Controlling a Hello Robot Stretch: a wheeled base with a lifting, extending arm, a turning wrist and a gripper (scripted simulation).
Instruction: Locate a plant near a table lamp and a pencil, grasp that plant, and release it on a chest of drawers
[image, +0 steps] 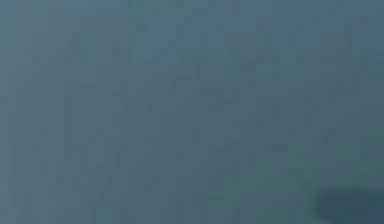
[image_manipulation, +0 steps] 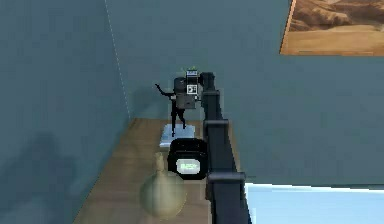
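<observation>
1. One beige round-bellied shape (image_manipulation: 163, 192) sat on the raised wooden top (image_manipulation: 120, 175) at the arm side view's bottom, and whether it was the plant's pot, I could not tell.
2. Just right of it rose the dark arm (image_manipulation: 222, 150), with a black box with a whitish face (image_manipulation: 187, 160) on its left flank.
3. Up at the arm's far end were the two white squares (image_manipulation: 187, 88), and left of them the thin fingers (image_manipulation: 157, 89) stood against the teal wall.
4. Below them a pale slab (image_manipulation: 168, 134) lay on the wooden top, so whether the fingers held anything could not be told.
5. Far out at the top right, a framed picture (image_manipulation: 335, 28) in browns hung on the wall.
6. At the bottom right lay a pale blue expanse (image_manipulation: 310, 205).
7. The forward view faced a plain teal wall (image: 190, 100).
</observation>
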